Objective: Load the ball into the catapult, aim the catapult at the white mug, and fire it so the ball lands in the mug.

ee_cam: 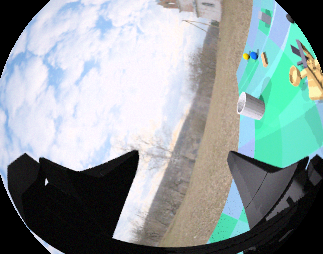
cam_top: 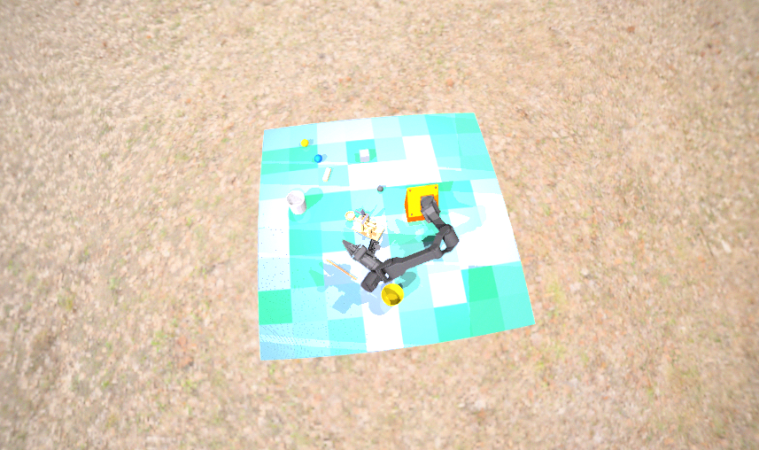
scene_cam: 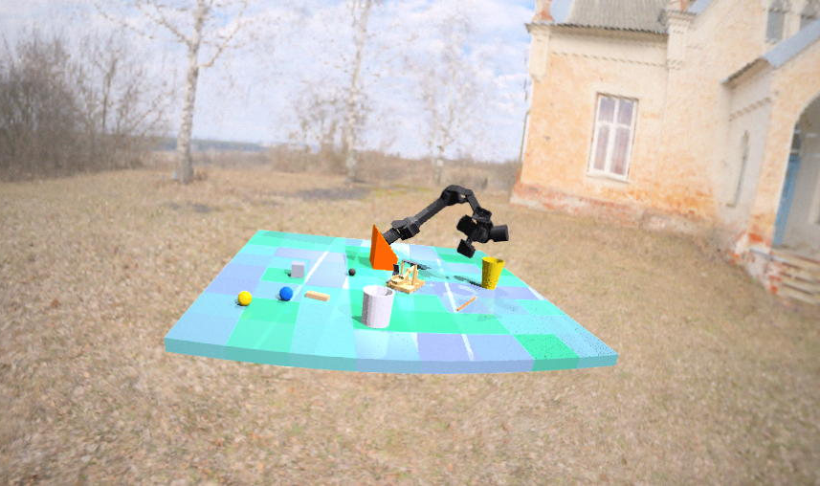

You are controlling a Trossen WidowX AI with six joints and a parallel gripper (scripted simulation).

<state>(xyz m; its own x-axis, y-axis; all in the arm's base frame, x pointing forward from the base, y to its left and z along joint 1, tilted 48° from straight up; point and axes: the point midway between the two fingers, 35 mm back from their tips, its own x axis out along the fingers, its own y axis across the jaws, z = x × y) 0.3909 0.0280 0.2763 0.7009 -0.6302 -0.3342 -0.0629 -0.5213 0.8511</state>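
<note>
The tan wooden catapult (cam_top: 368, 228) (scene_cam: 405, 283) (ee_cam: 318, 90) stands mid-table. Its round cup (cam_top: 350, 215) (ee_cam: 294, 75) is on the side toward the white mug and shows no ball in the wrist view. The white mug (cam_top: 296, 203) (scene_cam: 377, 307) (ee_cam: 254, 106) stands upright near the table edge. A yellow ball (cam_top: 305, 143) (scene_cam: 244, 298) (ee_cam: 246, 56), a blue ball (cam_top: 318, 159) (scene_cam: 285, 293) (ee_cam: 254, 56) and a small dark ball (cam_top: 380, 188) (scene_cam: 351, 272) lie on the table. My gripper (cam_top: 359, 243) (ee_cam: 185, 156) is open and empty, raised beside the catapult.
A yellow cup (cam_top: 392, 294) (scene_cam: 491, 273) stands near the arm's wrist. An orange wedge (scene_cam: 381, 254) is by the arm's base. A grey cube (cam_top: 364, 155) (scene_cam: 297, 269), a tan block (cam_top: 327, 174) (scene_cam: 317, 296) and a thin stick (cam_top: 341, 269) (scene_cam: 466, 303) lie on the table.
</note>
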